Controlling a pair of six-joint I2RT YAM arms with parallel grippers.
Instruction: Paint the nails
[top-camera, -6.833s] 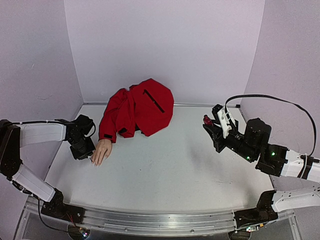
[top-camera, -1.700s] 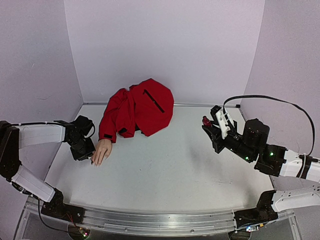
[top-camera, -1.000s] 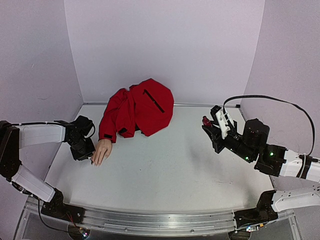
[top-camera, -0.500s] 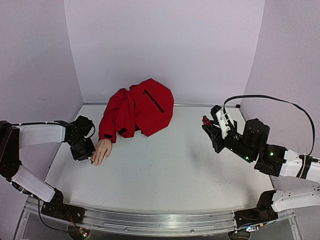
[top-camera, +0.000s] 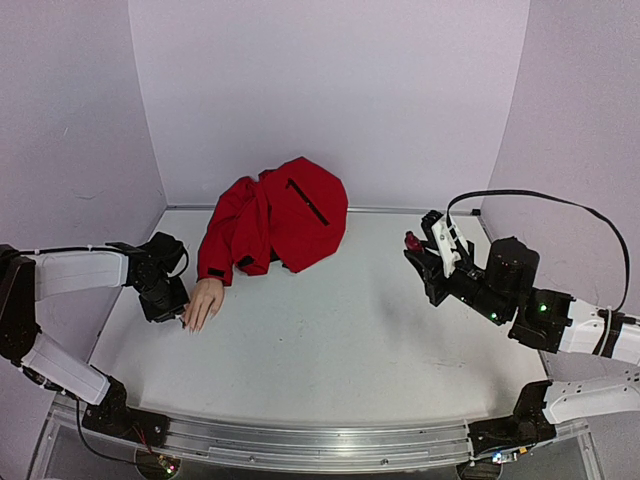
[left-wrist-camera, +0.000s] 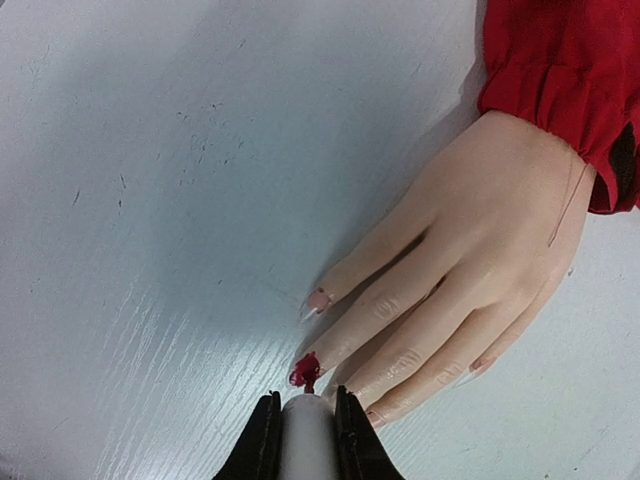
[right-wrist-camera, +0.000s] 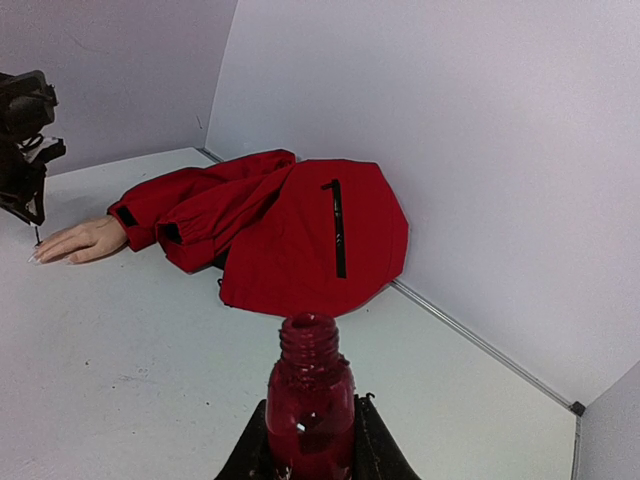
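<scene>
A beige mannequin hand (left-wrist-camera: 470, 270) with a red sleeve (left-wrist-camera: 570, 80) lies palm down on the table. One nail (left-wrist-camera: 305, 370) is covered in red polish; the nail beside it (left-wrist-camera: 318, 299) is pale. My left gripper (left-wrist-camera: 305, 440) is shut on the white brush cap (left-wrist-camera: 308, 445), its red brush tip touching the red nail. In the top view the left gripper (top-camera: 172, 305) is at the fingertips of the hand (top-camera: 203, 300). My right gripper (right-wrist-camera: 310, 440) is shut on the open red polish bottle (right-wrist-camera: 310, 400), held above the table at the right (top-camera: 412, 241).
The red jacket (top-camera: 280, 215) lies bunched at the back of the white table (top-camera: 330, 350), also in the right wrist view (right-wrist-camera: 300, 230). Lilac walls close in the back and sides.
</scene>
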